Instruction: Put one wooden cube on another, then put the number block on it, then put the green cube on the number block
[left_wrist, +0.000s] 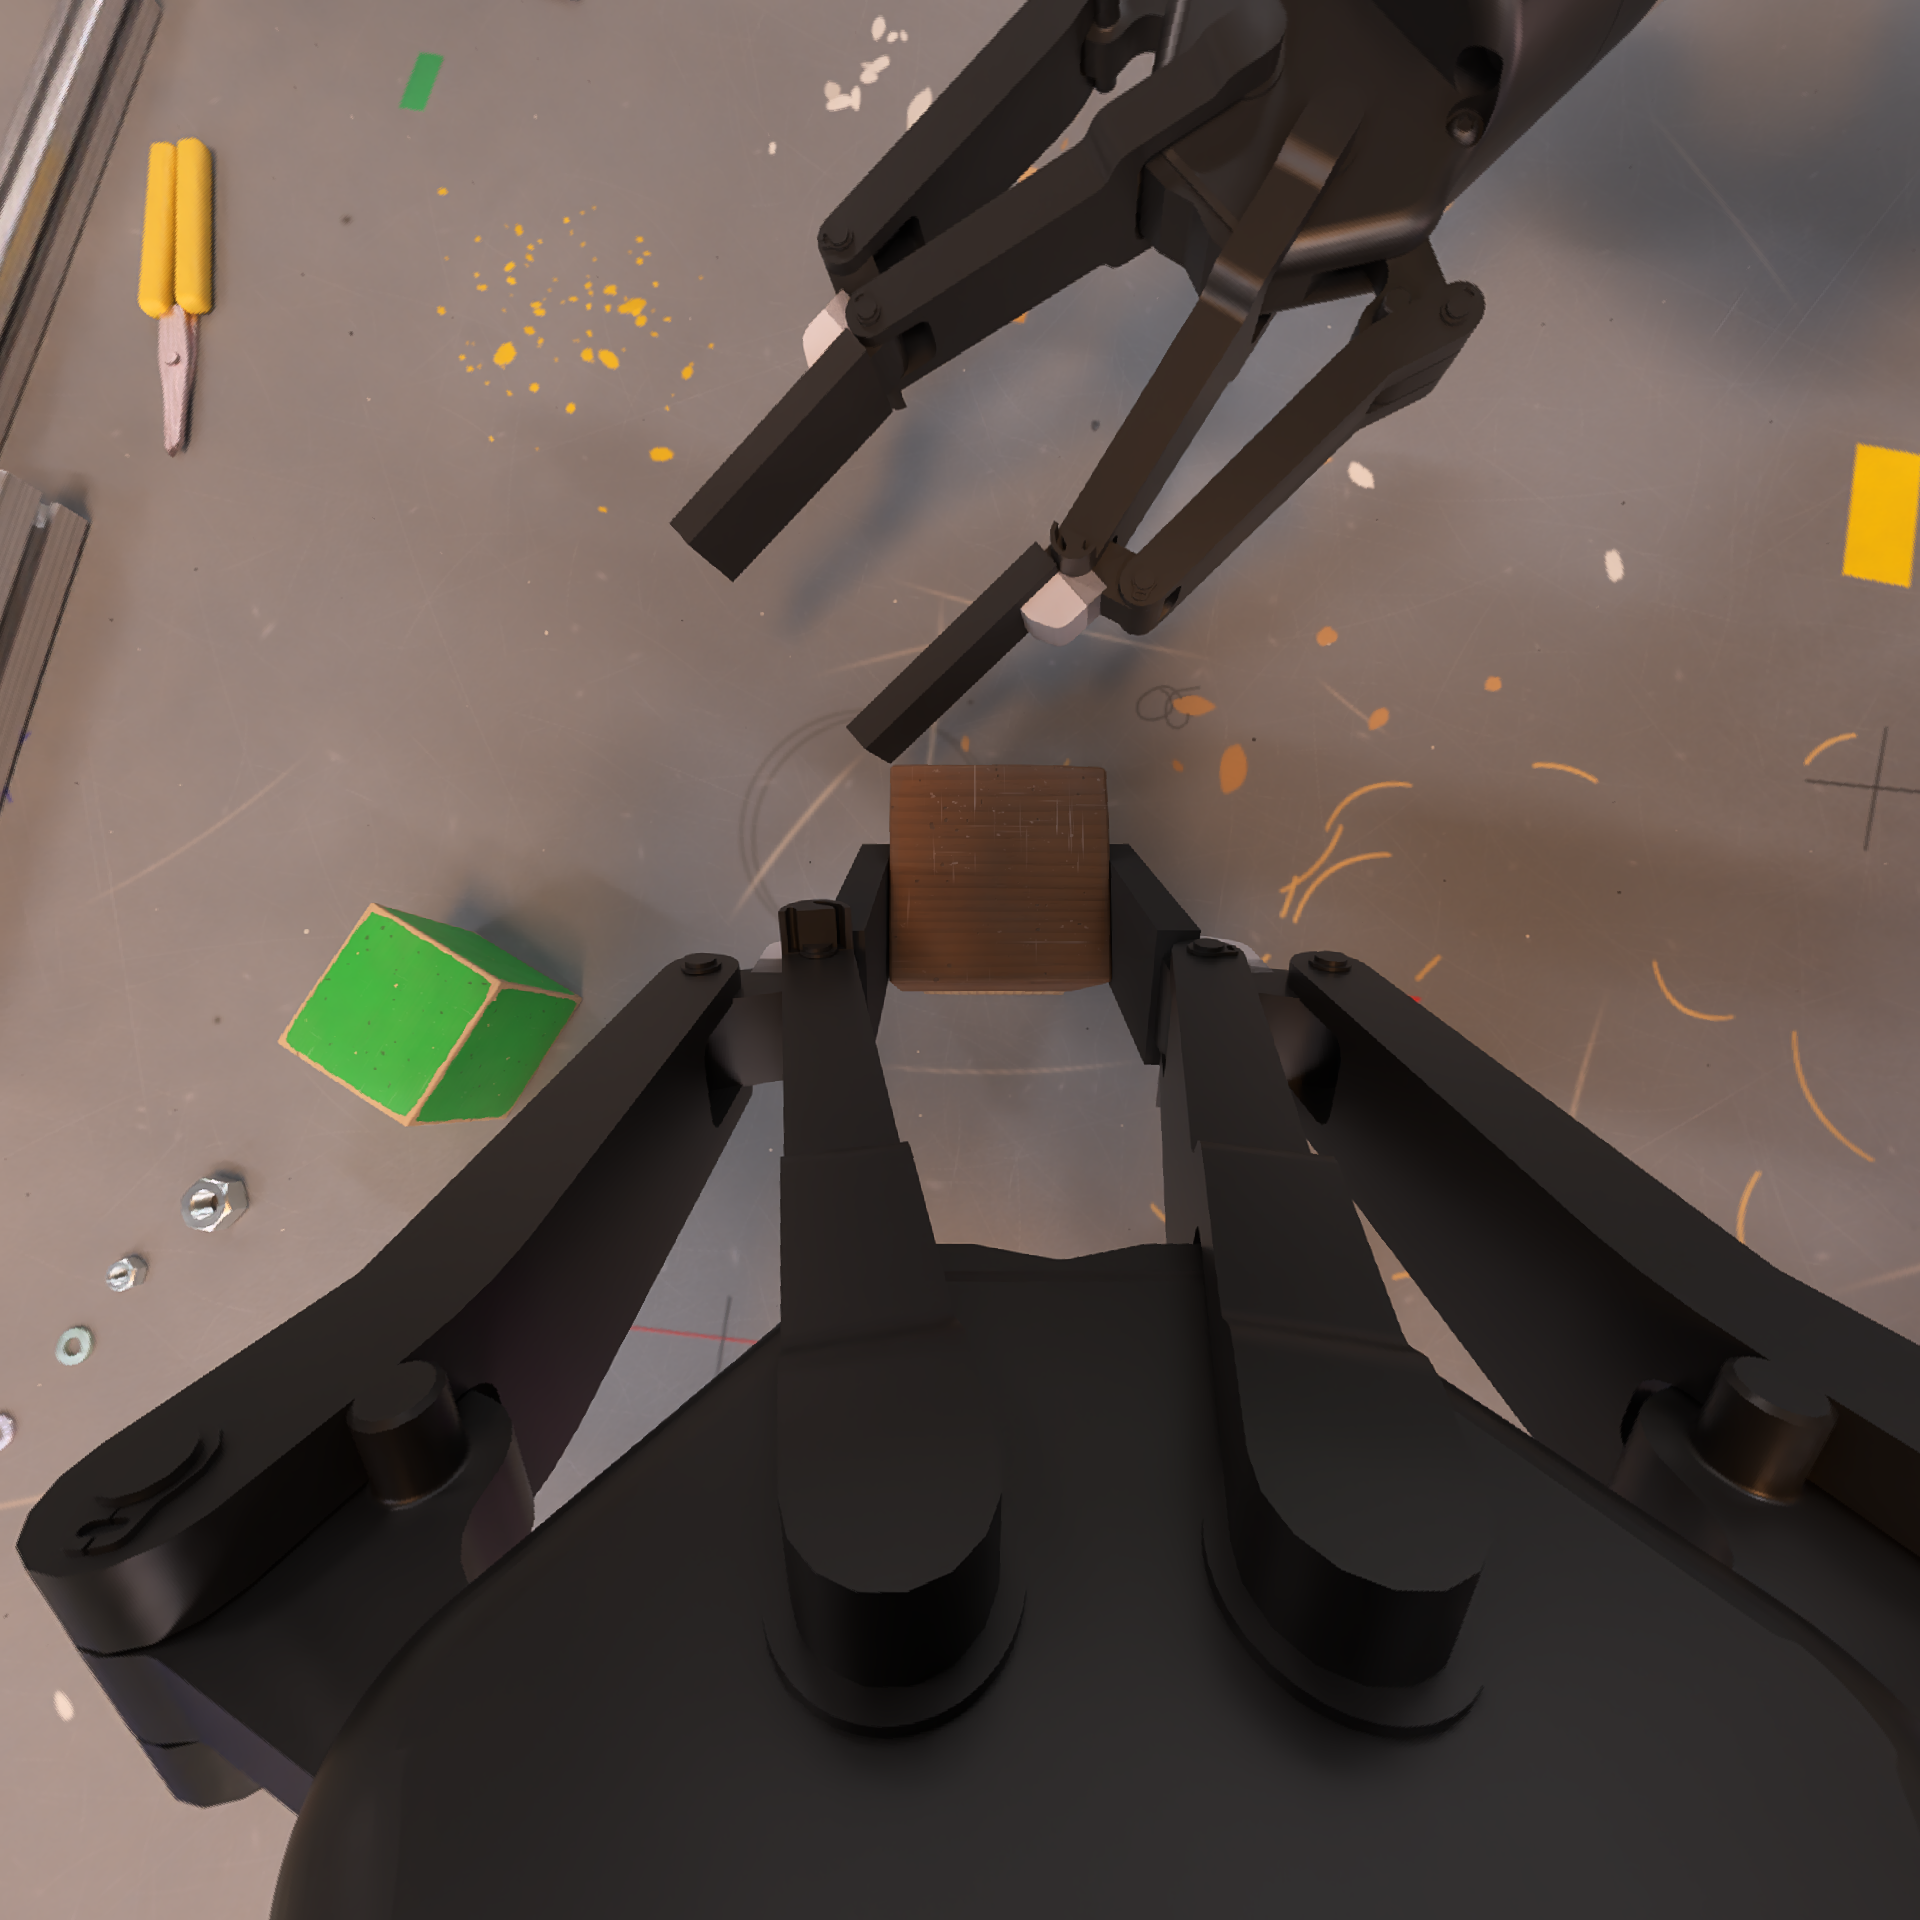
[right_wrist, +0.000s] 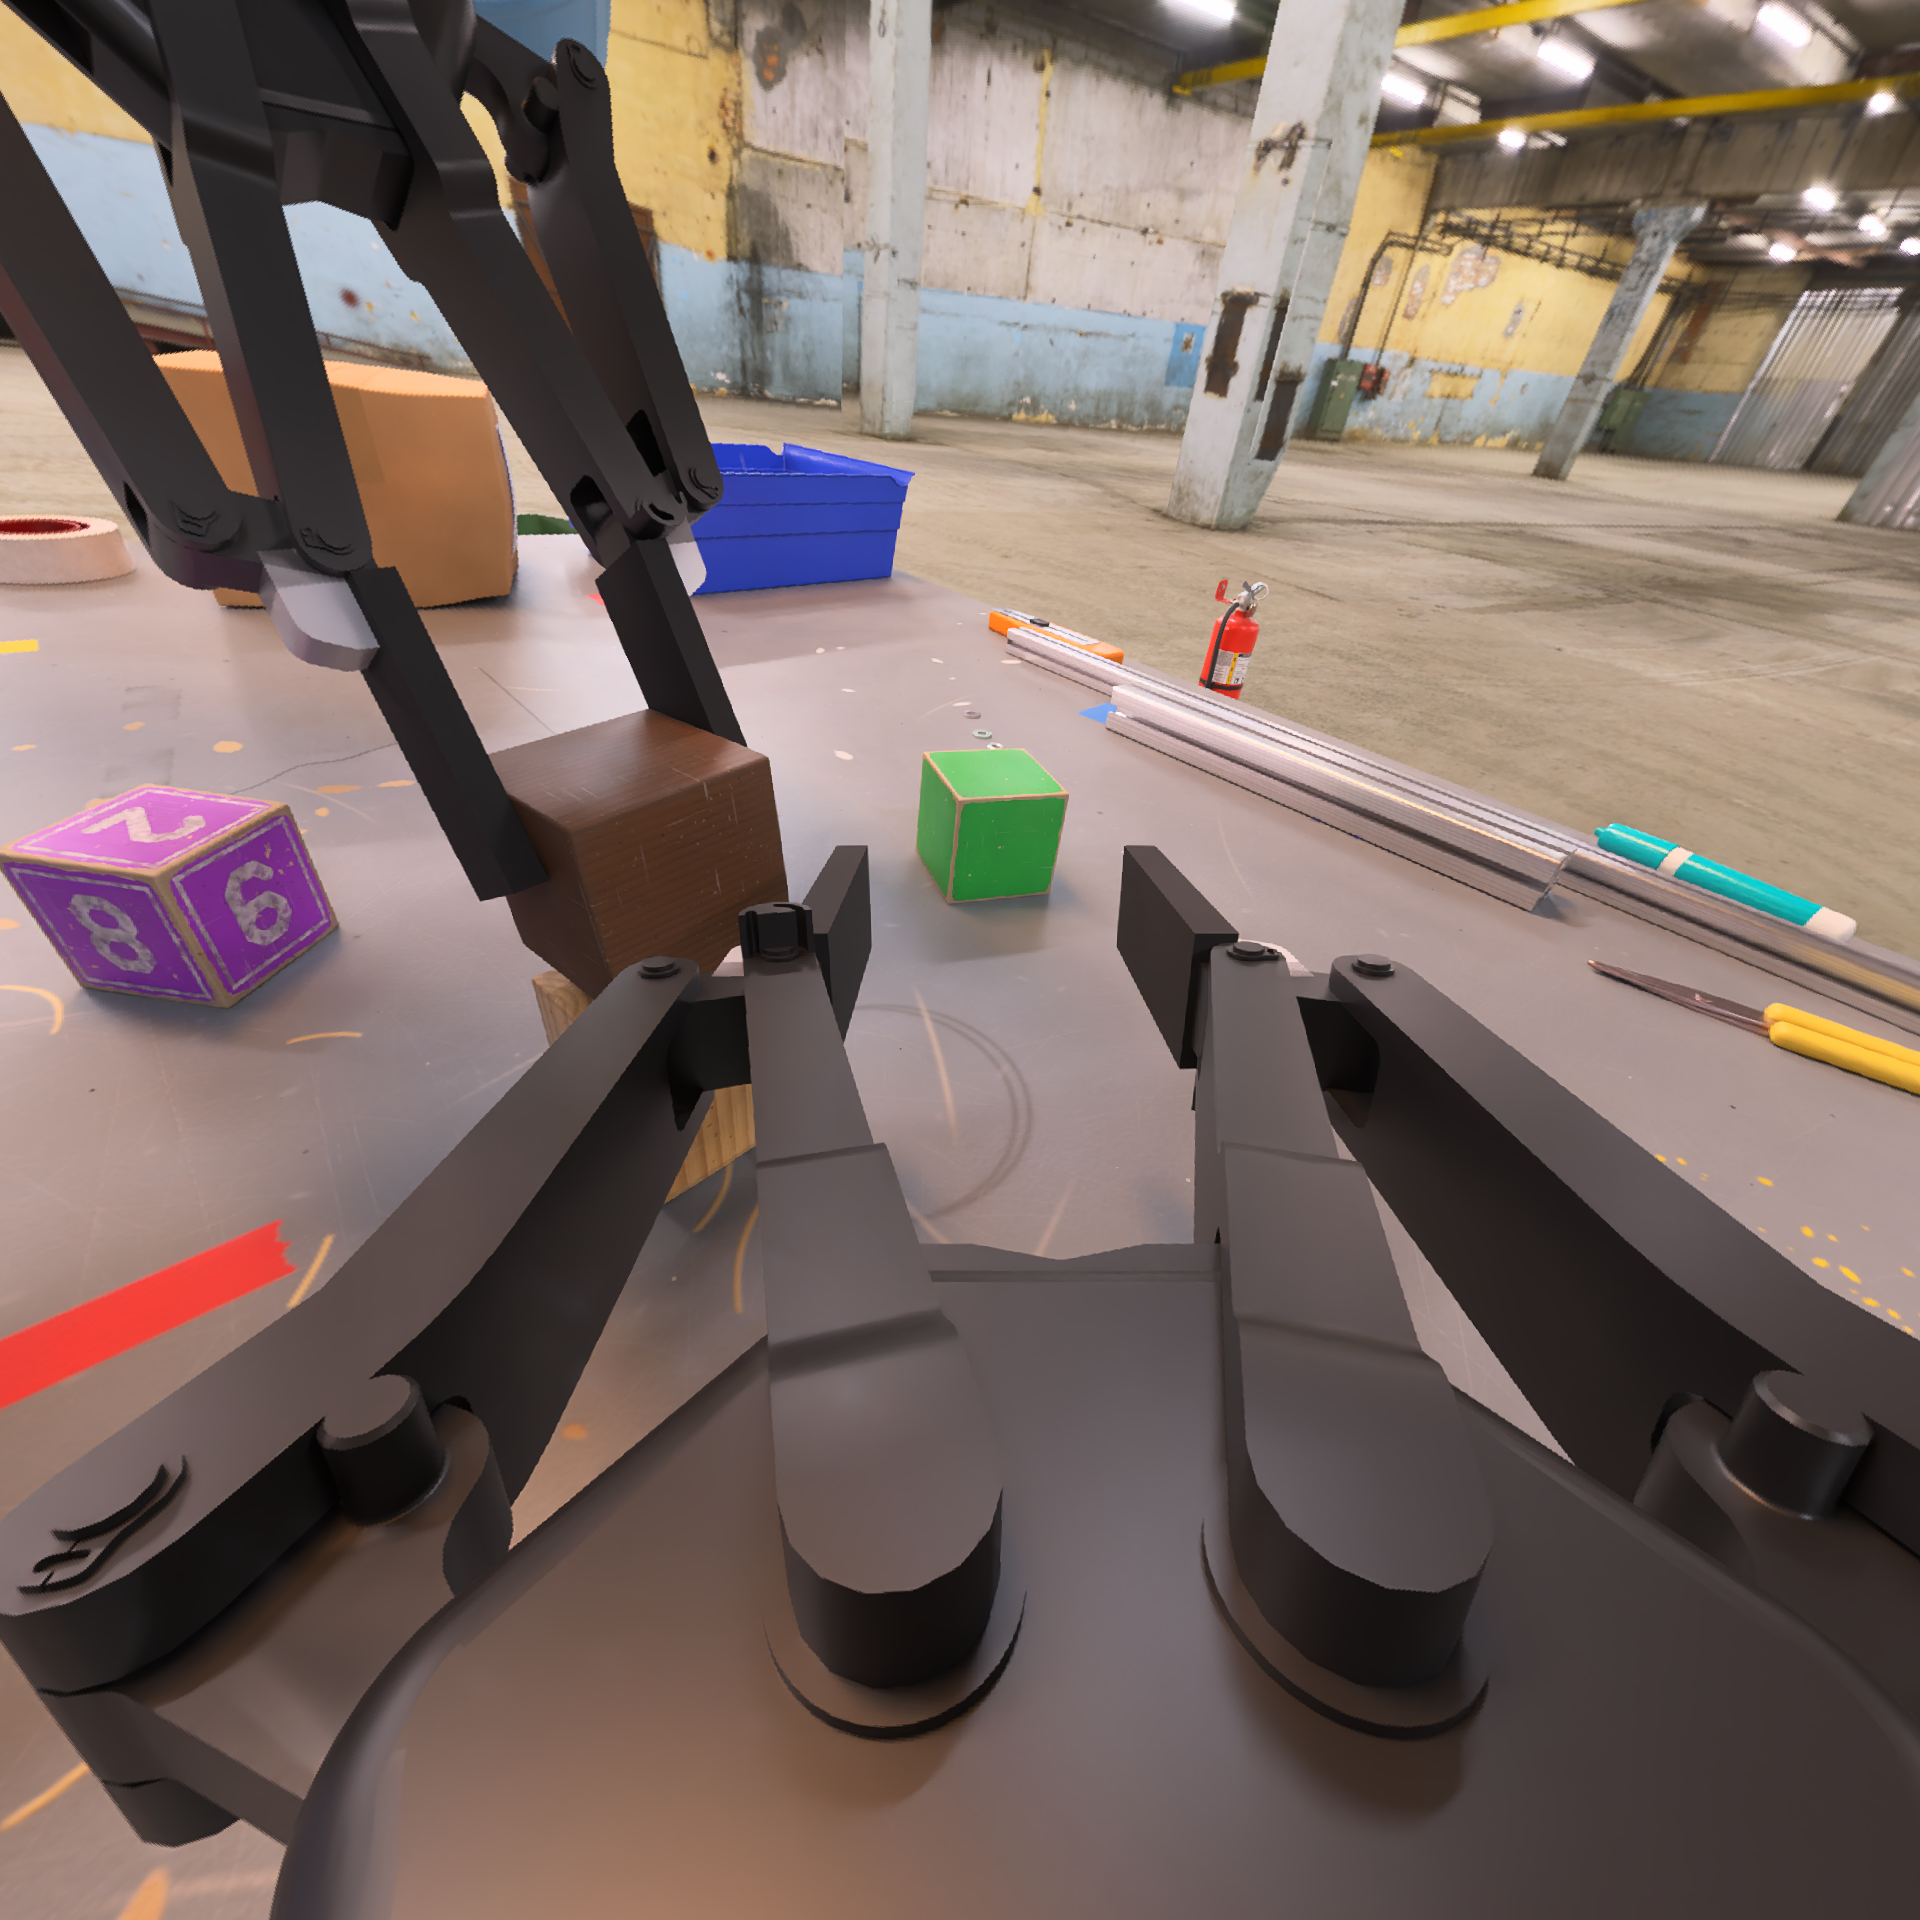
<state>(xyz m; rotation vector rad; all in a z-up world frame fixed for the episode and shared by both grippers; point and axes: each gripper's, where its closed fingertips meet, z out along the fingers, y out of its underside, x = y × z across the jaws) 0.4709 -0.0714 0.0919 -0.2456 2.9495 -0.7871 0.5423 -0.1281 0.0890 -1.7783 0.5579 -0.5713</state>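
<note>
My left gripper (left_wrist: 997, 878) is shut on a dark brown wooden cube (left_wrist: 997, 883), one finger on each side. In the right wrist view this cube (right_wrist: 644, 831) sits over a light wooden cube (right_wrist: 717, 1127), touching it or just above it; I cannot tell which. The light cube is hidden in the left wrist view. The purple number block (right_wrist: 166, 894) lies on the table to the left of them. The green cube (left_wrist: 426, 1013) stands alone on the table, also seen ahead of my right gripper (right_wrist: 992, 826). My right gripper (right_wrist: 997, 925) is open and empty, next to the stack.
Yellow-handled scissors (right_wrist: 1818, 1039), a teal marker (right_wrist: 1714, 878) and aluminium rails (right_wrist: 1351, 779) lie along the table's right edge. A cardboard box (right_wrist: 416, 488), a blue bin (right_wrist: 800, 520) and a tape roll (right_wrist: 52, 545) stand at the back. Loose nuts (left_wrist: 213, 1203) lie near the green cube.
</note>
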